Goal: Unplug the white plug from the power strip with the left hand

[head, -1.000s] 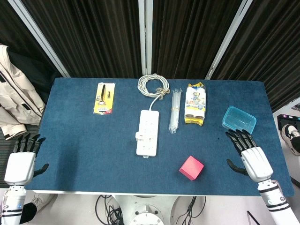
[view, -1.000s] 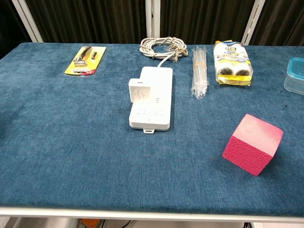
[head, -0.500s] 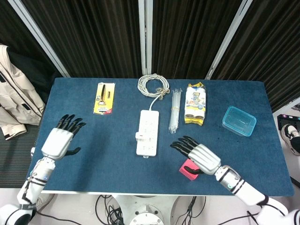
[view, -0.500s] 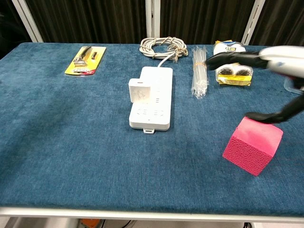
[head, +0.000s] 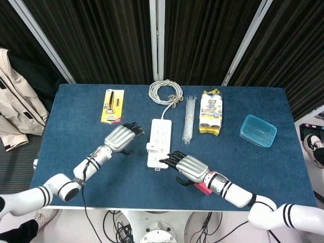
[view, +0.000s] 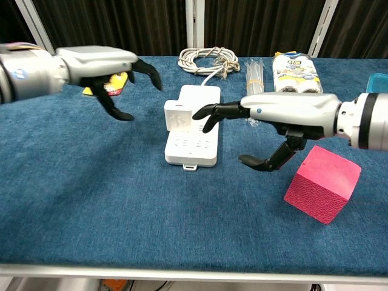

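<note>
A white power strip (head: pixel 159 143) (view: pixel 193 124) lies lengthwise in the middle of the blue table. The small white plug (head: pixel 150 147) (view: pixel 176 115) sits in a socket on its left side. My left hand (head: pixel 122 137) (view: pixel 109 63) hovers open just left of the strip, fingers spread, a short way from the plug and not touching it. My right hand (head: pixel 185 165) (view: pixel 267 112) is open too, near the strip's near right side, its fingertips over the strip's right half beside the plug.
The strip's coiled cord (head: pixel 165 91) lies at the back. A yellow carded tool (head: pixel 112 106) is back left. Clear straws (head: pixel 189 119), a pack of white rolls and a blue lidded box (head: pixel 258 130) lie to the right. A pink cube (view: pixel 322 183) sits near my right forearm.
Both hands have swung inward from the table's sides. The left one now hovers beside the plug, the right one has passed the pink cube and reached the strip. The plug stays in its socket.
</note>
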Controlling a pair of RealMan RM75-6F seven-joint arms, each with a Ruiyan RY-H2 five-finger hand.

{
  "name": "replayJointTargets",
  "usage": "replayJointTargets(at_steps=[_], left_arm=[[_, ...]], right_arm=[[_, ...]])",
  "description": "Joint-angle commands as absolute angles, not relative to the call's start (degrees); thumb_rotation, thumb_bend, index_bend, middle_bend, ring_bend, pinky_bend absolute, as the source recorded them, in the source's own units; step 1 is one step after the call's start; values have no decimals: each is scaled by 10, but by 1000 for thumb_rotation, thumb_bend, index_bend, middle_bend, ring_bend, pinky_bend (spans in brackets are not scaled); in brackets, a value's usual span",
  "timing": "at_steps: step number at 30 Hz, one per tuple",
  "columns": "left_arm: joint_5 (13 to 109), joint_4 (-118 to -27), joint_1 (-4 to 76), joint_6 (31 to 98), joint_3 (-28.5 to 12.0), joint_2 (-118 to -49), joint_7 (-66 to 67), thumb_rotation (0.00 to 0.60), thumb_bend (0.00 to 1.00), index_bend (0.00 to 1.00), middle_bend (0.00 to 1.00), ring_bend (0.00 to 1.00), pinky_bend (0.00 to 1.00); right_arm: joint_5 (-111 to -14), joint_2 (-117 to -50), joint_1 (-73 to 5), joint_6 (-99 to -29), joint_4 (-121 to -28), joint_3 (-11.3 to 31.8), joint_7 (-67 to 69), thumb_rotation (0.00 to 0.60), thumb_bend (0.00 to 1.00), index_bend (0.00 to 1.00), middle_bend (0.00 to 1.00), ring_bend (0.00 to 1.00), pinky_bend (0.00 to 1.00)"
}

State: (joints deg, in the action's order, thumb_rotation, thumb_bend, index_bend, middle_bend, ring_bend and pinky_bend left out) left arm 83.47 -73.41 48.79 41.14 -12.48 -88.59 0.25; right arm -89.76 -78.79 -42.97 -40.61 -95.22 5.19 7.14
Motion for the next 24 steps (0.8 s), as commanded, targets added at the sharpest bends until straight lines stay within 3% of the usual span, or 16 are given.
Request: replayJointTargets(at_steps=[1,13,24], left_arm=[[846,-697,517,397,-118,-918,-31,600,232,266,214,121,275],[877,-621,565,395,-86,-973,-96,600,249,303,244,165,349],[884,-621,579,417,-73,-972,-131,600,258,303,259,192,365]], right_arm=[[-891,-805,-435,-409,-937,47,63,600,449,72,144,0,0],[-878,-842,-440,-423,-904,30,75,600,451,92,142,0,0],[-877,-856,-448,-431,-886,22,90,600,456,96,142,0,0]])
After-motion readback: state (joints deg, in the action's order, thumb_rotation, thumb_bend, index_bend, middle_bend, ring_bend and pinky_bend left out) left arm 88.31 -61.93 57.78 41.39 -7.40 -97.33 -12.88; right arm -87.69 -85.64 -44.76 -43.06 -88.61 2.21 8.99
